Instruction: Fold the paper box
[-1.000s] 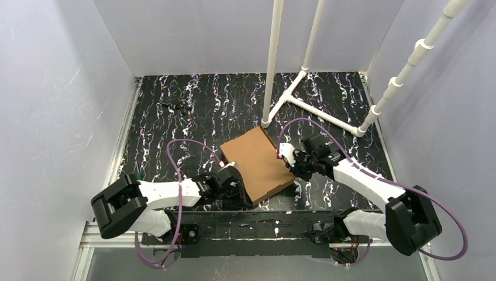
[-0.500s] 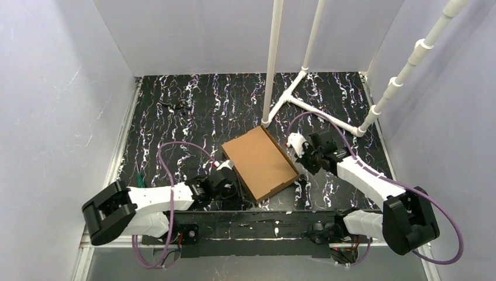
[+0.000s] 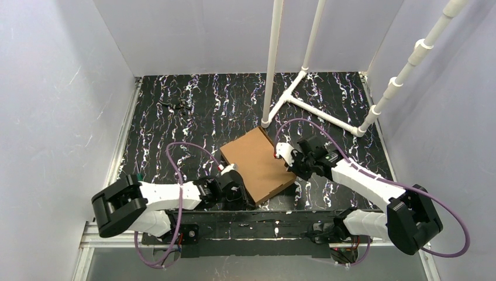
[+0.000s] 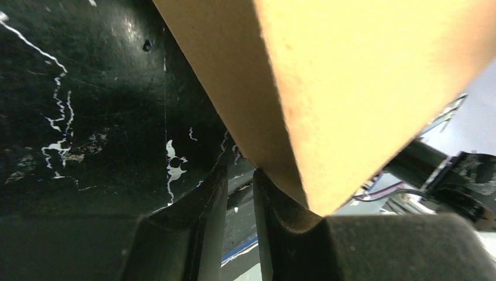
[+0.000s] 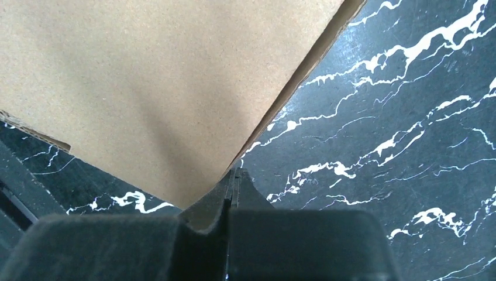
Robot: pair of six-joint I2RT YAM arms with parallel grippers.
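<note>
The paper box (image 3: 260, 164) is a plain brown shallow cardboard box, shut and lying flat on the black marbled table (image 3: 175, 129). My left gripper (image 3: 245, 199) sits low at the box's near left corner. In the left wrist view its jaws (image 4: 240, 172) stand a narrow gap apart with nothing between them, and the box corner (image 4: 362, 88) rests over the right finger. My right gripper (image 3: 278, 154) is at the box's right edge. In the right wrist view it (image 5: 234, 172) is shut and empty, its tip touching the edge of the box (image 5: 146, 88).
A white pipe frame (image 3: 304, 82) stands at the back. One upright's foot (image 3: 266, 123) is close to the box's far corner. Small dark scraps (image 3: 175, 105) lie at the far left. Walls close in on both sides.
The right gripper drew back from the box half a second ago and has come back to its right edge. The left arm pulled back and returned to the near corner. The box shifted slightly.
</note>
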